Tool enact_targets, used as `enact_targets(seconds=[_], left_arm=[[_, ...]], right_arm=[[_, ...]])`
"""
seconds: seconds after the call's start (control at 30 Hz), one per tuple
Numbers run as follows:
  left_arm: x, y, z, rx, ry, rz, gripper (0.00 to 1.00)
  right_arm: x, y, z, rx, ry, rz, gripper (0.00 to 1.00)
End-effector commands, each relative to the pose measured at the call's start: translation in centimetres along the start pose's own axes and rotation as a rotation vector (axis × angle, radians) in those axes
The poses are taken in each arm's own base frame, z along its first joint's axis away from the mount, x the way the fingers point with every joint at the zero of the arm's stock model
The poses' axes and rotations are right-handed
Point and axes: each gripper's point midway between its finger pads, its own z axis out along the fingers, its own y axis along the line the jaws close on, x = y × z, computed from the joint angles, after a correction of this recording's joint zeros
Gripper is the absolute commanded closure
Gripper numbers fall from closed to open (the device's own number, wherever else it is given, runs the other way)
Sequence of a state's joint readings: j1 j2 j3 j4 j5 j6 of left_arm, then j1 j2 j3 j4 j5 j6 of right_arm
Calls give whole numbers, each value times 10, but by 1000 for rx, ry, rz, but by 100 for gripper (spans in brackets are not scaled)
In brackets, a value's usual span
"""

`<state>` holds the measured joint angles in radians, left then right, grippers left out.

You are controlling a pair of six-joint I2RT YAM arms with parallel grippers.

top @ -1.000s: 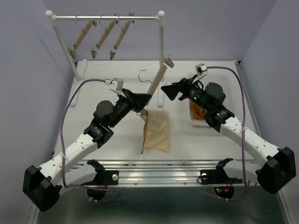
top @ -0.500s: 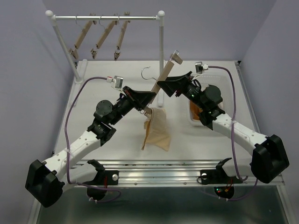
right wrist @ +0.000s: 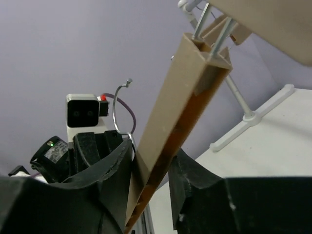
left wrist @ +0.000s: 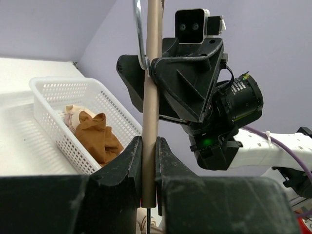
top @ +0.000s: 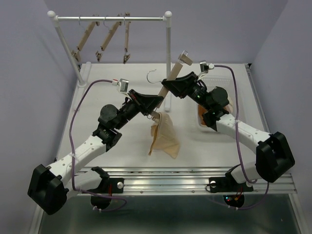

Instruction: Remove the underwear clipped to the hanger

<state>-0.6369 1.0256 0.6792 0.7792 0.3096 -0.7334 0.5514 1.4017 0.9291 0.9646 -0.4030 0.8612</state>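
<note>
Both arms meet over the middle of the bench, on one wooden hanger held tilted, upper end toward the far edge and right.

Left gripper: fingers pinched onto the lower part of the hanger bar; the left wrist view shows both pads flat against the wood, no gap.

Right gripper: closing on the same bar just above the left one; in the right wrist view the bar runs up between its two fingers.

Wire hook sticks out on the left of the bar, between the two grippers.

Cream underwear: hangs from the low end of the hanger, bunched at the top. Its lower part hangs free above the bench, centre, nearer the near edge.

White basket: right side of the bench, partly under the right arm. Inside it, rust-brown underwear lies against pinkish-beige underwear.

Rack: far-left corner, three bare hangers on its rail.
</note>
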Motion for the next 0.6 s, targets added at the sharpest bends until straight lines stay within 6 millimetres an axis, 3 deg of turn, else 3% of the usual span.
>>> enact_targets(seconds=[0.0,0.1,0.13,0.17,0.2,0.23,0.27,0.47,0.5,0.57], left_arm=[[-26,-41,-1,155,-75,52,100],[-28,-31,-1,99,-82,44,98],[-29,-29,-2,83,-84,46,63],[-30,-28,-4,81,-88,49,43],[-30,-27,-5,74,-90,51,32],[-30,-23,-7,55,-95,53,7],[-33,-23,-9,49,-106,61,1],[-45,-11,-21,-65,-110,126,1],[-44,2,-24,-132,-100,137,1],[-45,8,-30,-171,-93,153,1]], right_arm=[[-21,27,8,-106,-56,-36,68],[-25,26,6,-89,-82,-40,99],[-30,29,3,-86,-100,-41,99],[-29,26,0,-71,-106,-40,99],[-31,26,0,-68,-114,-60,99],[-31,28,-2,-67,-115,-59,99],[-32,30,-3,-69,-115,-58,99],[-31,33,-8,-63,-104,-57,99],[-32,34,-9,-64,-107,-58,99],[-33,36,-10,-66,-109,-67,99]])
